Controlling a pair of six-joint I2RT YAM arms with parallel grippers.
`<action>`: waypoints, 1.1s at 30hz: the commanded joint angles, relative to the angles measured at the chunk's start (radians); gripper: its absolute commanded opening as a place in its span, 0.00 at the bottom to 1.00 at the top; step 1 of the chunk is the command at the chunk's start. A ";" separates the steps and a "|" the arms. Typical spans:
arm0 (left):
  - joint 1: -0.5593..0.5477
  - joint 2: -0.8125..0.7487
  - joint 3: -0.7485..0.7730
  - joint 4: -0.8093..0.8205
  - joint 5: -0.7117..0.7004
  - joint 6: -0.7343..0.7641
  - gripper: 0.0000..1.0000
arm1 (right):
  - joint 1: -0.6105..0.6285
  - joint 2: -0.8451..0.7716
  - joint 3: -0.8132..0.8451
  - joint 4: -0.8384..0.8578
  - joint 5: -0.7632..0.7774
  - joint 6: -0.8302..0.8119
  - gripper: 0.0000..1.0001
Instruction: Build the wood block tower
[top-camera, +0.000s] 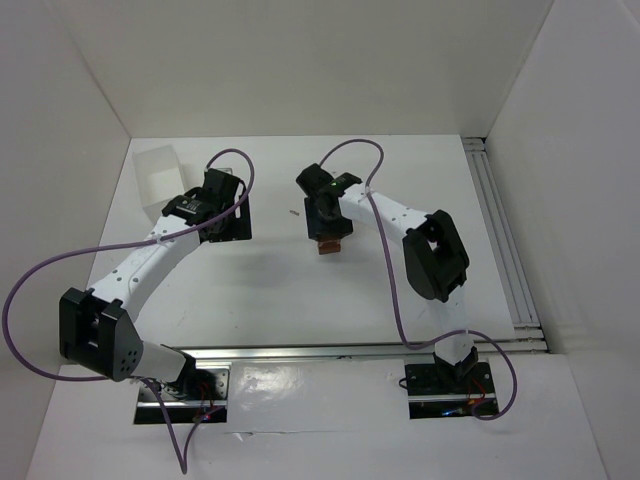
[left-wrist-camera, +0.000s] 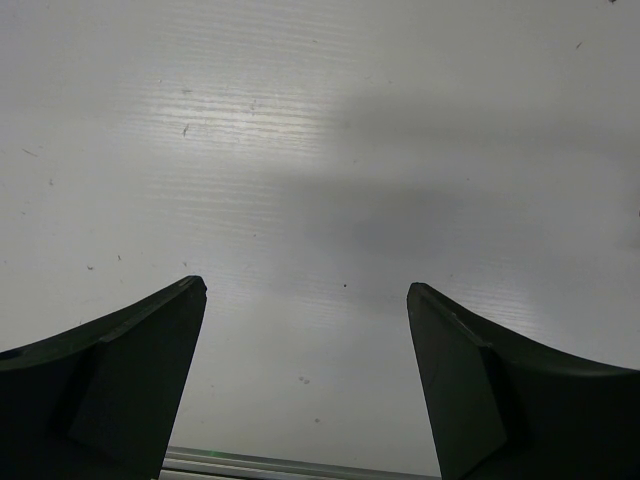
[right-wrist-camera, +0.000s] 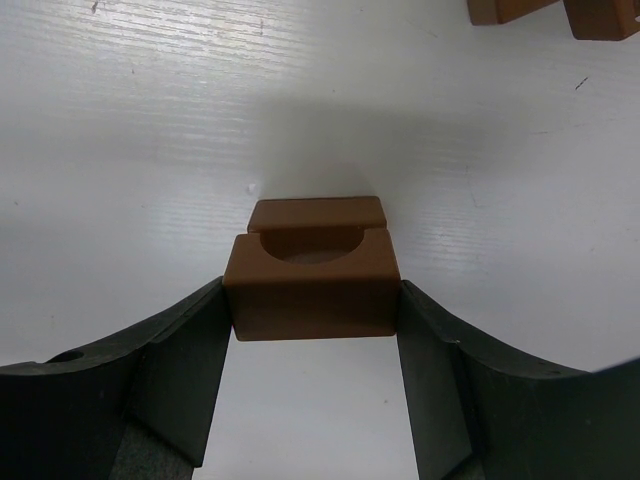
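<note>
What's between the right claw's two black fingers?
A reddish-brown wood block, pinched on both sides by the right gripper. The right wrist view shows it.

At least three wood blocks (right-wrist-camera: 312, 285), two arms (top-camera: 140, 265), one tray (top-camera: 150, 165).

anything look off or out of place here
Nothing serious. A tiny stray sliver lies on the table, just left of the right gripper in the top view. That gripper is shut on a block. The left gripper is open and empty.
</note>
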 joint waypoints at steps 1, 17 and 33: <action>-0.004 -0.030 0.012 0.004 -0.014 -0.011 0.94 | 0.008 0.010 0.001 -0.019 0.028 0.013 0.61; -0.004 -0.021 0.012 0.004 -0.005 -0.011 0.94 | 0.018 0.028 -0.028 -0.010 -0.001 -0.007 0.61; -0.004 -0.012 0.021 0.004 0.004 -0.011 0.94 | 0.018 0.037 -0.019 -0.010 0.026 -0.016 0.67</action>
